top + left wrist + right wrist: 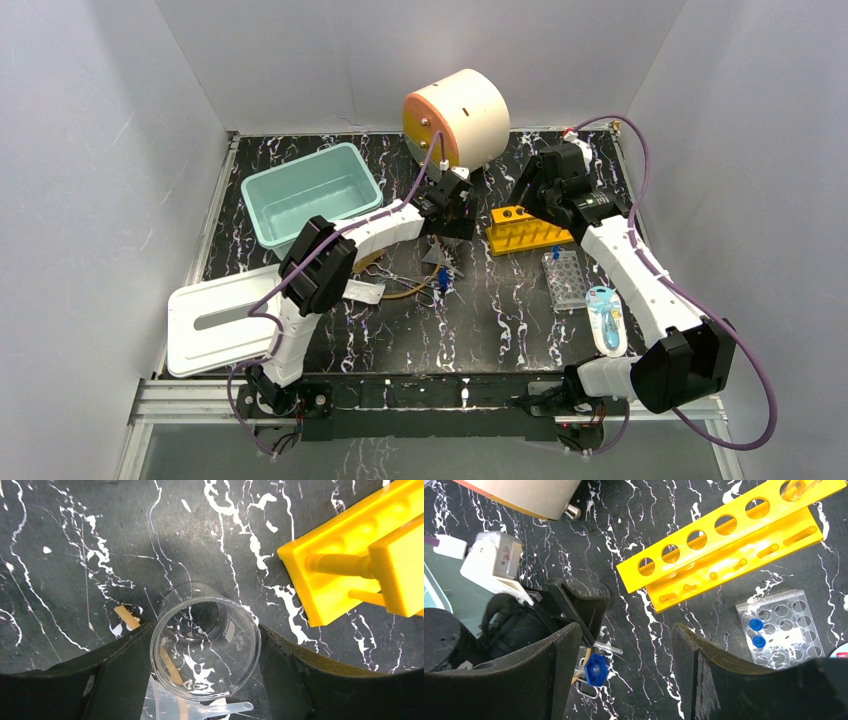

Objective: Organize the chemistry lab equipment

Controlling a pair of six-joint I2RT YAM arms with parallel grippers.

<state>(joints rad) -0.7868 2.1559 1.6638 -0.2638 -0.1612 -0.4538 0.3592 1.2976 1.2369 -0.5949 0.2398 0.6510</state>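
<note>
Clear glass vessel (205, 650) is sitting between your left gripper's (206, 630) jaws. Both fingers are closing on its rim, and its mouth is facing the wrist camera. A tan flexible tube is lying just beside it on the black marbled table (75, 540). The yellow holed rack (345, 575) is lying near on its right, with open tabletop showing beyond. Your right gripper (626, 650) is hovering with its jaws wide and gripping nothing; the rack and the clear well plate (781, 627) are lying past it.
</note>
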